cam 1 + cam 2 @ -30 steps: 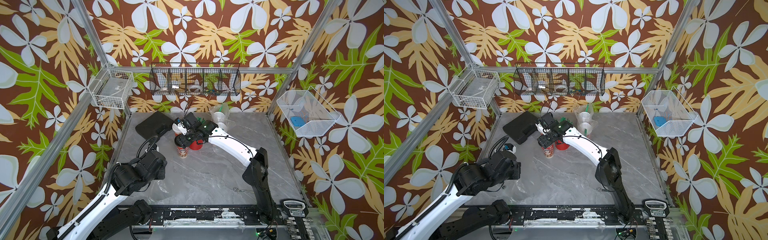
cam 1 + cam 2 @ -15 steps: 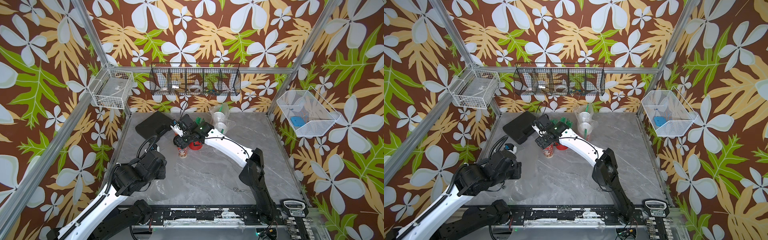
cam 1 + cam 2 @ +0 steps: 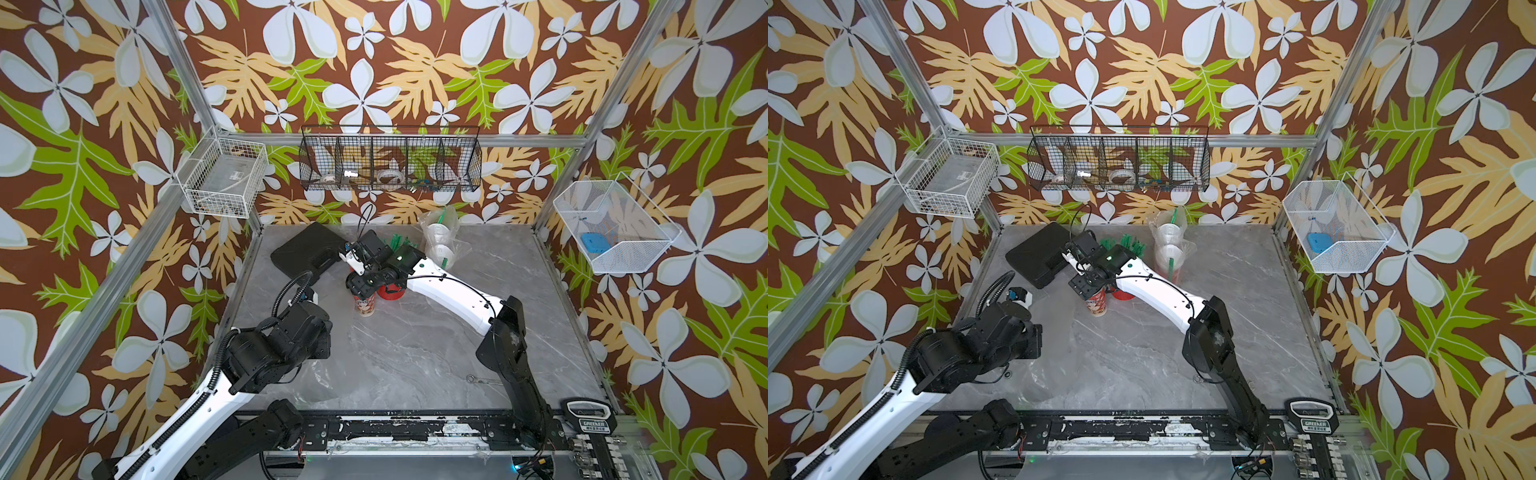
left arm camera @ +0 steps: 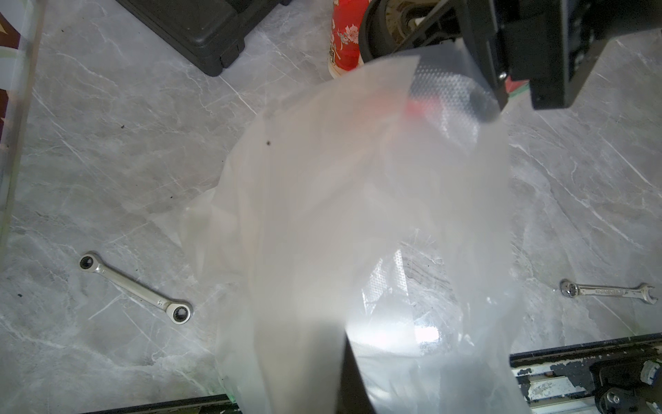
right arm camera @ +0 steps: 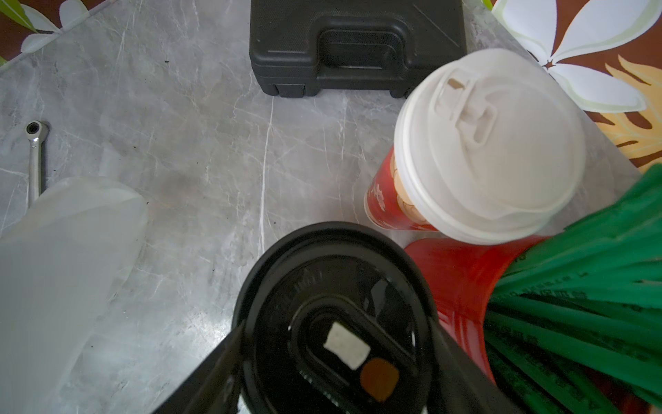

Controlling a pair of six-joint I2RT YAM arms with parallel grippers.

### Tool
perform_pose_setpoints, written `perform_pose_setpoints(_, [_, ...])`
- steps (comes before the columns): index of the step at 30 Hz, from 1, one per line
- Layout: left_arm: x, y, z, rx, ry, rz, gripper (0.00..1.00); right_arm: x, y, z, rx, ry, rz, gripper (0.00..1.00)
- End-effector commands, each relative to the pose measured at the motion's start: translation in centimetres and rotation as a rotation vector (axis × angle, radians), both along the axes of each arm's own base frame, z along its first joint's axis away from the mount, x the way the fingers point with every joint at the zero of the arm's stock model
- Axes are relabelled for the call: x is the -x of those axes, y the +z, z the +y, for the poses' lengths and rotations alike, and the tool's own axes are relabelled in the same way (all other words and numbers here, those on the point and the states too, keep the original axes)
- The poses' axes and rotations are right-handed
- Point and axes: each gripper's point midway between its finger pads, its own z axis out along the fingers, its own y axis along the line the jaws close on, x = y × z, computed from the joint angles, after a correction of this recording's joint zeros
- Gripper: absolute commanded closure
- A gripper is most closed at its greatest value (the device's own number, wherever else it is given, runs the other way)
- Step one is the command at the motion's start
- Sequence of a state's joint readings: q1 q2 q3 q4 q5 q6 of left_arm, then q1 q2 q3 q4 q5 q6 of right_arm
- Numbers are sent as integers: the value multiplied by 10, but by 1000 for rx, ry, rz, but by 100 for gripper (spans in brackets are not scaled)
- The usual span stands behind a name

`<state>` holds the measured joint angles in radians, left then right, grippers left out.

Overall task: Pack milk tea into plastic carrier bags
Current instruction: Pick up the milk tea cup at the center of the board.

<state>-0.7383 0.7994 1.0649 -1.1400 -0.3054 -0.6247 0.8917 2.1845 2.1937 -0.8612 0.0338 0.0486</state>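
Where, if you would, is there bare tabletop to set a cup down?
Bare marble lies mid-table, between the black-lidded cup, the right arm and the clear bag; a wrench sits by that arm. Another strip runs from the arm to the right wall. Crowded at back: black case, straw pot, bagged cups.

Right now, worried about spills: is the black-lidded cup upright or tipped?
Upright: the black-lidded cup stands on its base on the table, lid facing up.

Top views: high, front, looking down over whole table (image 3: 415,353). Wrist views: close, downward, both share black case (image 4: 200,32).
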Motion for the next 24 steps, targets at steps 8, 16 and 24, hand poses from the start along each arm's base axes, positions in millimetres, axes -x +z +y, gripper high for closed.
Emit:
perform_pose_setpoints(8, [-9, 6, -12, 34, -20, -27, 100, 5, 24, -14, 3, -15, -35, 41])
perform_pose_setpoints(16, [-27, 5, -35, 60, -61, -43, 100, 12, 63, -44, -85, -46, -56, 41])
perform_pose_setpoints(24, [-57, 9, -73, 121, -112, -69, 100, 24, 102, -101, -190, -129, -75, 42])
